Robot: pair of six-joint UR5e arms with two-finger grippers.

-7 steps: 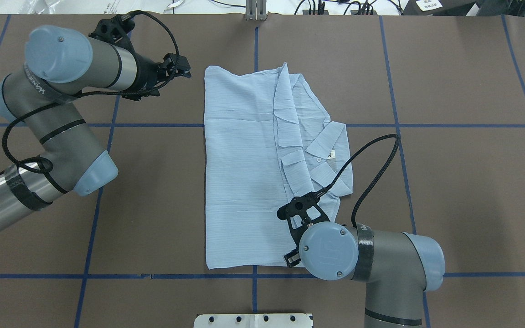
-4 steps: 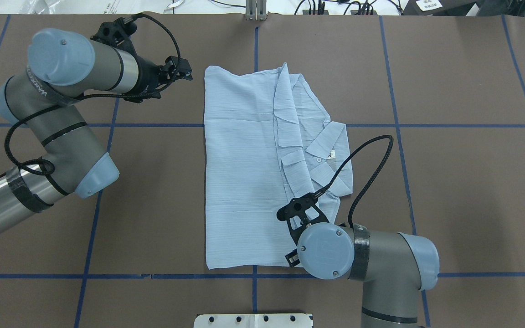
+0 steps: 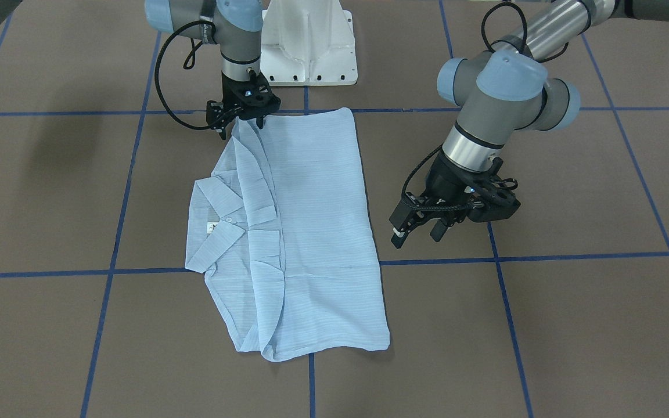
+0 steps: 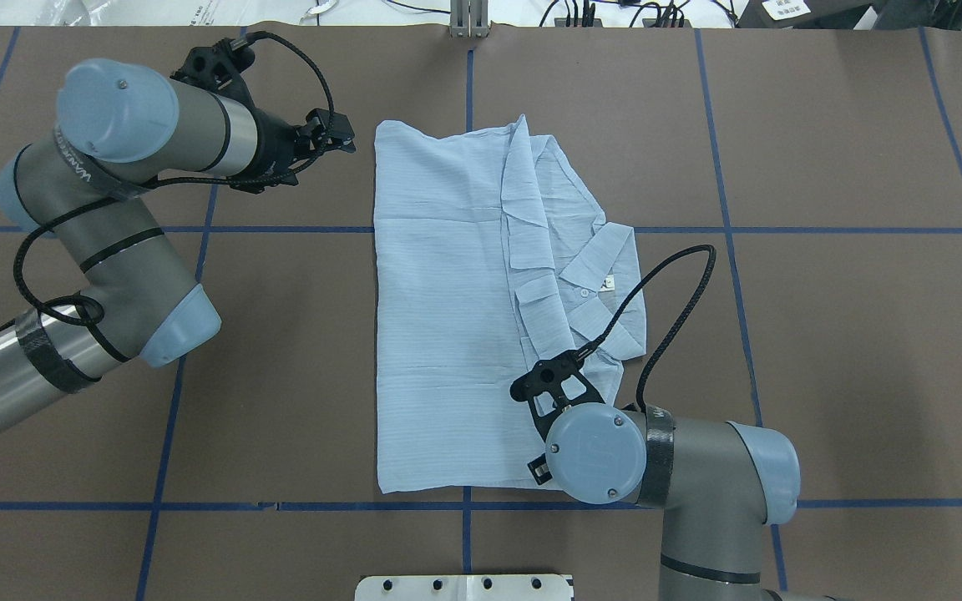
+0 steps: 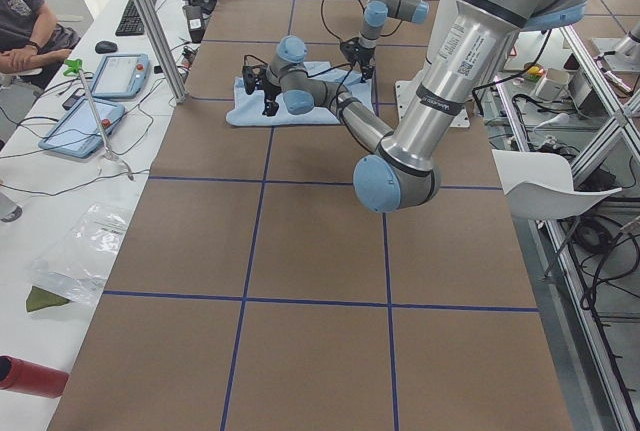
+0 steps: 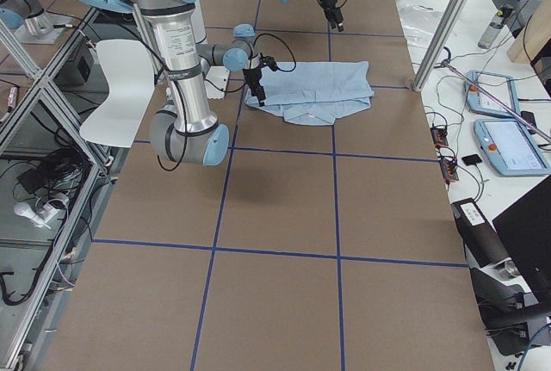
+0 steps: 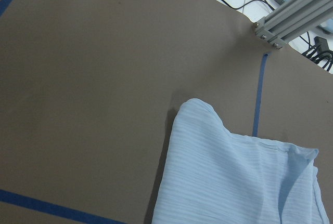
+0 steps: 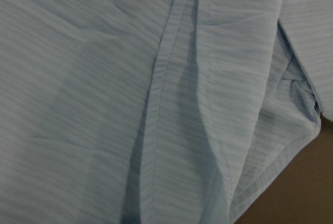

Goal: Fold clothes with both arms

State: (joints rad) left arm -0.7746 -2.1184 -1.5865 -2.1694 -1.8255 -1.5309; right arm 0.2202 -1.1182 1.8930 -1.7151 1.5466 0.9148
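Two claws are at work. From the front camera, the shirt (image 3: 317, 220) lies flat in the middle of the surface (image 3: 543, 325), folded into a broad, uneven rectangle. The right claw (image 3: 241, 126) sits spread over its 12 o'clock corner. I think it should shut only with both layers between its fingers. The left claw (image 3: 417, 232) hangs spread and empty at 3 o'clock. From overhead, the left claw is at the shirt's 10 o'clock, off the cloth — it should take that near corner so both lift together. The right wrist camera shows mostly cloth, very close.
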